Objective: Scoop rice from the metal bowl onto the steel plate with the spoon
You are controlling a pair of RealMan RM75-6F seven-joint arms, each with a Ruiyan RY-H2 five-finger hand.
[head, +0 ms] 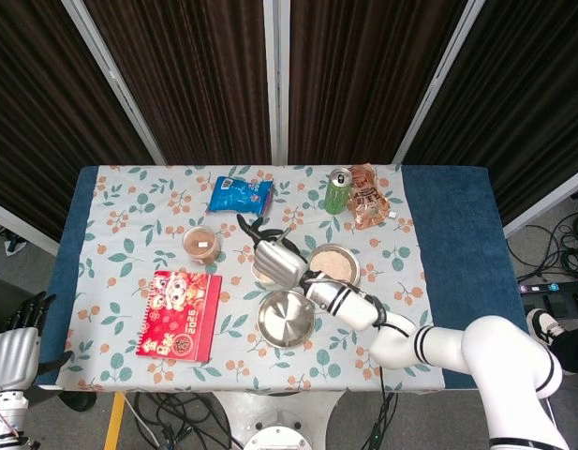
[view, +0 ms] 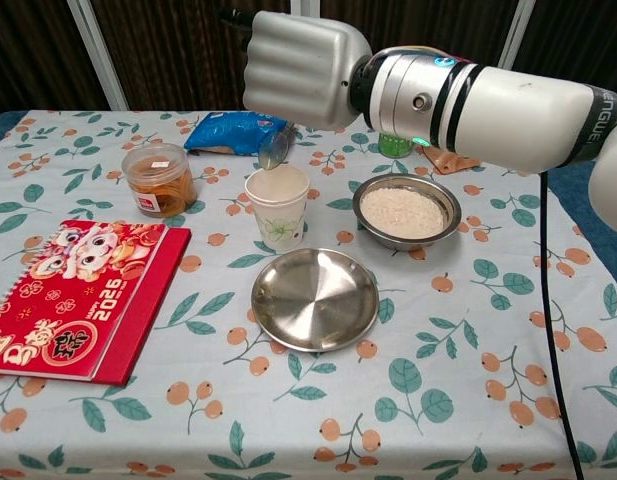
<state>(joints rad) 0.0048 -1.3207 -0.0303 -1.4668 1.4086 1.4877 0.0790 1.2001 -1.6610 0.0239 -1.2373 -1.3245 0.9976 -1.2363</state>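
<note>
My right hand (view: pixel 300 65) hangs above the paper cup (view: pixel 278 206) and holds a metal spoon (view: pixel 274 149), whose bowl points down just over the cup's rim. In the head view the right hand (head: pixel 277 260) covers the cup. The metal bowl (view: pixel 406 210) full of white rice stands right of the cup. In front of both lies the steel plate (view: pixel 315 298), which holds nothing. The plate (head: pixel 286 318) and bowl (head: pixel 334 262) also show in the head view. My left hand (head: pixel 11 352) hangs off the table at the lower left, holding nothing.
A red 2026 notebook (view: pixel 70 292) lies front left. An amber jar (view: pixel 159 179) and a blue snack bag (view: pixel 239 132) sit behind it. A green can (head: pixel 337 190) and an orange pouch (head: pixel 366 198) stand at the back right.
</note>
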